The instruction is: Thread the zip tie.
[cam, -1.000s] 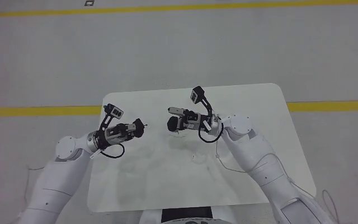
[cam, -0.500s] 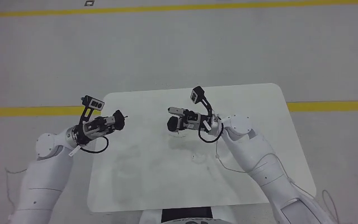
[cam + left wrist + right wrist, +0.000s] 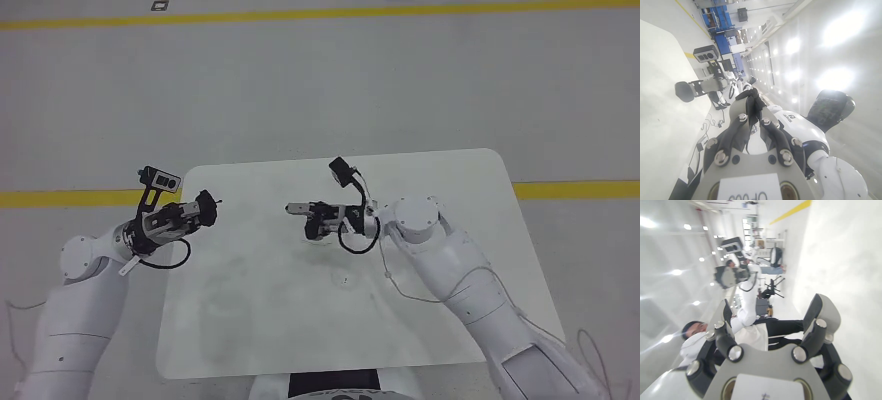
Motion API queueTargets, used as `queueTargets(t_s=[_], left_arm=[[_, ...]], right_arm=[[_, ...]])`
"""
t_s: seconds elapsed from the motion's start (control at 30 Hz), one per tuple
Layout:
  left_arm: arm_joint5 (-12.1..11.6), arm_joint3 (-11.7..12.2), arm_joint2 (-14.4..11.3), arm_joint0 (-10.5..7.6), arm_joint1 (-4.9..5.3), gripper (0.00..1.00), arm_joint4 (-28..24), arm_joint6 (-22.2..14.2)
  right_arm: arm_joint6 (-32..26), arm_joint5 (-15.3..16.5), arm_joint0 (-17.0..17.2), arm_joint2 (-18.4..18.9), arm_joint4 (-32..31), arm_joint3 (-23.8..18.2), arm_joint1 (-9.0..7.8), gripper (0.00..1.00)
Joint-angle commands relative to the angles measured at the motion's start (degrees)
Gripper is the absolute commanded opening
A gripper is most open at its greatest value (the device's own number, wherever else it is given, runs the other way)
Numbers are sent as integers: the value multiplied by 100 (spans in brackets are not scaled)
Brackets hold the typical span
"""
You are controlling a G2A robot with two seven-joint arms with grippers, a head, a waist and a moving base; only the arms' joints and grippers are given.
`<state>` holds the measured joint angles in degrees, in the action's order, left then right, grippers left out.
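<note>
My left gripper [image 3: 750,95] is shut on a thin black zip tie [image 3: 749,113], whose strand runs back between the fingers toward the wrist. In the top view this gripper [image 3: 207,209] hangs over the left edge of the white table [image 3: 430,320], with the tie's tip [image 3: 216,203] poking out. My right gripper [image 3: 770,306] stands open with nothing between its fingers. From above, the right gripper [image 3: 298,213] is over the table's middle, pointing at the left one, with a wide gap between them.
A small dark speck [image 3: 345,281] lies on the table in front of the right gripper. The table's rounded corners and edges are close to the left arm. A yellow floor line [image 3: 570,188] runs behind the table.
My left arm has drawn back leftward from the left part of the table to its left edge, still holding the zip tie. The right gripper has turned and shifted slightly left.
</note>
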<state>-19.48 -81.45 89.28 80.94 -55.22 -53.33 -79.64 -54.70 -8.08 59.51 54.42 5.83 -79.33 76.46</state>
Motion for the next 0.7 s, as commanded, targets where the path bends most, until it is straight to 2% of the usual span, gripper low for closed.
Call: queueTargets(t_s=[0.0,0.1,0.17,0.43,0.47,0.57,0.67], left_arm=[[0,0,0,0,0,0,0,0],[0,0,0,0,0,0,0,0],[0,0,0,0,0,0,0,0],[0,0,0,0,0,0,0,0],[0,0,0,0,0,0,0,0],[0,0,0,0,0,0,0,0],[0,0,0,0,0,0,0,0]], right_arm=[[26,-330,-118,-122,-411,-29,-5,100],[180,-675,-301,-395,-941,-45,22,100],[221,-805,-461,-654,-1581,-61,29,100],[235,-813,-483,-688,-1676,-71,30,100],[261,-791,-499,-766,-1883,-102,28,100],[54,-1098,-774,-1061,-2359,-155,73,100],[-314,-1140,-1191,-1355,-2696,251,189,100]])
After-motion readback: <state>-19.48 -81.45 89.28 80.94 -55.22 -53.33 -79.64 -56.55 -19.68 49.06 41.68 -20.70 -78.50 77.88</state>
